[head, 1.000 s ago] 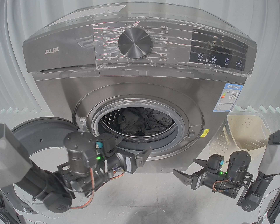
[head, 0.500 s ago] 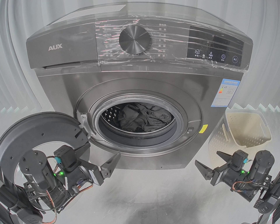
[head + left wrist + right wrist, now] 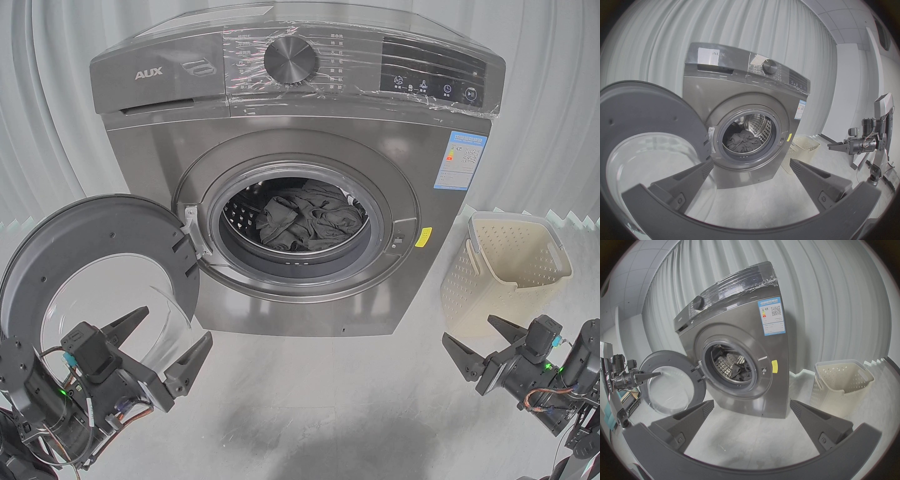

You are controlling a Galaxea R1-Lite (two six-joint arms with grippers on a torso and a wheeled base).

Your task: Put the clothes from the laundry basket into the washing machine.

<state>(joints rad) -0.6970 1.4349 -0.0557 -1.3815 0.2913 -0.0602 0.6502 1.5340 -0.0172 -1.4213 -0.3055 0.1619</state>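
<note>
While scanning from the head view, counting one washing machine (image 3: 300, 125), standing on the pale floor (image 3: 325, 400) before a white curtain (image 3: 37, 125). Logging one round door (image 3: 94, 250), standing fully open on the robot's left of the port. Counting one dark grey heap of clothes (image 3: 310, 217) lying inside the drum (image 3: 240, 215), behind the open port; not managing to separate single garments in the heap, so cannot tell how many. Noting one cream laundry basket (image 3: 506, 269), standing upright on the floor just beside the machine, on the robot's right, with its perforated inner walls showing. Recording two grippers, both hanging low above the floor, well apart from each other and from the machine. Seeing left gripper (image 3: 178, 324) in front of the open door, fingers spread wide, gripping nothing. Seeing right gripper (image 3: 467, 328) near the basket's front, fingers likewise spread wide, gripping nothing. Counting one dial (image 3: 290, 59) on the control panel, under clear wrap
</note>
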